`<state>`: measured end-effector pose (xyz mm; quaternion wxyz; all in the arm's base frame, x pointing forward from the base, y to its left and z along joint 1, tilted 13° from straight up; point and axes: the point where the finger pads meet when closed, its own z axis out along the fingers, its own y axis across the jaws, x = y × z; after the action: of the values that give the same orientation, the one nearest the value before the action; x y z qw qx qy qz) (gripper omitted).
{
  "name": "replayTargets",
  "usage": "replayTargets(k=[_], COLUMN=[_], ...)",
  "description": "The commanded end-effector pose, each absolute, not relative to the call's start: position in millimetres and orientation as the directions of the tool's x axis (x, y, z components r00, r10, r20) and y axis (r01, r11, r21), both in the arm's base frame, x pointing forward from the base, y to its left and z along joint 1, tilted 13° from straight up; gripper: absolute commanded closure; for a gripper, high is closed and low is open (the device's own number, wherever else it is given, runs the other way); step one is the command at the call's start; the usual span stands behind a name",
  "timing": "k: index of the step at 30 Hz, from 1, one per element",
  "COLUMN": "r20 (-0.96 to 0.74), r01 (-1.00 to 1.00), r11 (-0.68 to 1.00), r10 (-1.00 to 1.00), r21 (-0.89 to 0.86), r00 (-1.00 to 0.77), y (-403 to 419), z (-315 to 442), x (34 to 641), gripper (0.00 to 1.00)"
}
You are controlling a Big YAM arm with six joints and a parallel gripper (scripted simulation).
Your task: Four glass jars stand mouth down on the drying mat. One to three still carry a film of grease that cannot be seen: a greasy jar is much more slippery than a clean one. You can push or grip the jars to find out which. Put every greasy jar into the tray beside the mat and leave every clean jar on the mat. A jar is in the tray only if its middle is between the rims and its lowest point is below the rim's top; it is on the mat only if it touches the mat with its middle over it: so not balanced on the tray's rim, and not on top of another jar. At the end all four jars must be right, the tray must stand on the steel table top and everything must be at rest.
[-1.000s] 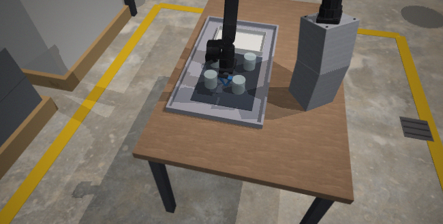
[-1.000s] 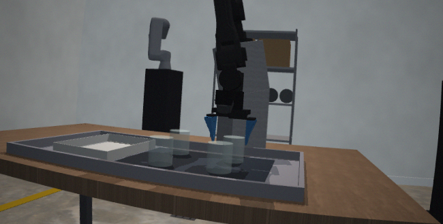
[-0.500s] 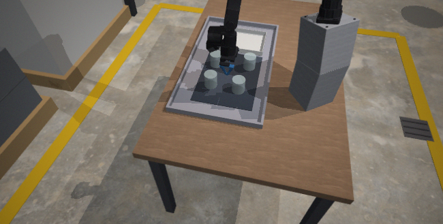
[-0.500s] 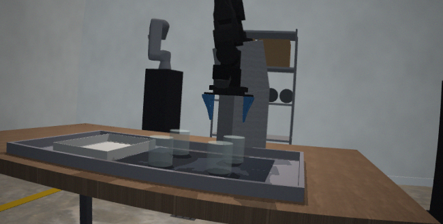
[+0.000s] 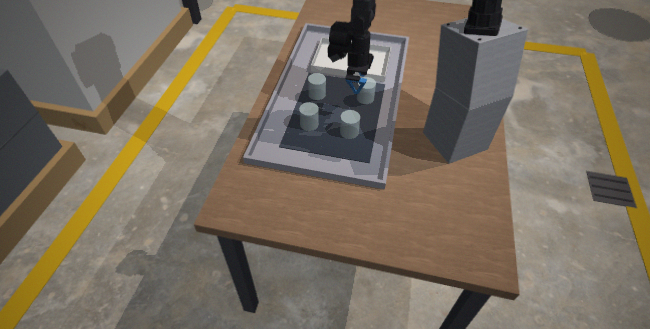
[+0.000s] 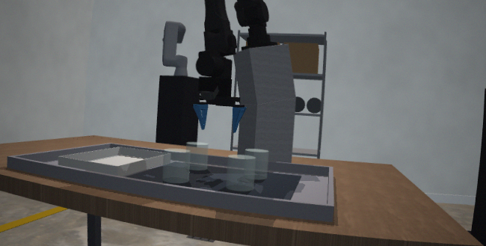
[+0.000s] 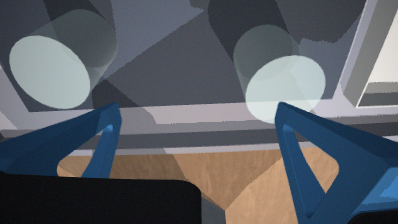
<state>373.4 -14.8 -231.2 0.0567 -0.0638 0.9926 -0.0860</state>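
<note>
Four pale glass jars stand upright on the dark mat (image 5: 325, 147) (image 6: 288, 189) (image 7: 165, 75): the back-left jar (image 5: 316, 87) (image 6: 176, 167), the back-right jar (image 5: 368, 94) (image 6: 197, 156) (image 7: 285, 87), the front-left jar (image 5: 309, 116) (image 6: 241, 173) and the front-right jar (image 5: 350, 124) (image 6: 256, 164) (image 7: 50, 72). The white tray (image 5: 325, 72) (image 6: 90, 164) (image 7: 357, 75) lies beside the mat's back edge, with no jar in it. My gripper (image 5: 356, 92) (image 6: 219, 130) (image 7: 198, 110) is open and empty, pointing down above jar height. In the wrist view, the two right-hand jars show beyond the fingertips.
The steel table top (image 5: 265, 145) (image 6: 315, 189) has a raised rim around tray and mat. It lies on a wooden table (image 5: 360, 228) (image 6: 366, 193) (image 7: 200, 170). The grey pedestal (image 5: 465, 88) (image 6: 269, 103) carrying the arm stands right of the steel top in the top view.
</note>
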Motion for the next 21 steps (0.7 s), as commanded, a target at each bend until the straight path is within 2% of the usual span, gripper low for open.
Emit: replayTargets(k=[1,8,21], r20=[-0.135,-0.135,-0.135], r01=[-0.165,-0.165,-0.165], r11=[0.969,0.969,0.969], r10=[-0.191,-0.191,-0.191], r21=[-0.181,-0.181,-0.181], r00=[-0.972,-0.972,-0.972], y=[-34.2,-87.9,-87.9], z=[-218.4,-212.5,-212.5], x=[379.1,363.9,363.9], gripper=[0.0,0.0,0.0])
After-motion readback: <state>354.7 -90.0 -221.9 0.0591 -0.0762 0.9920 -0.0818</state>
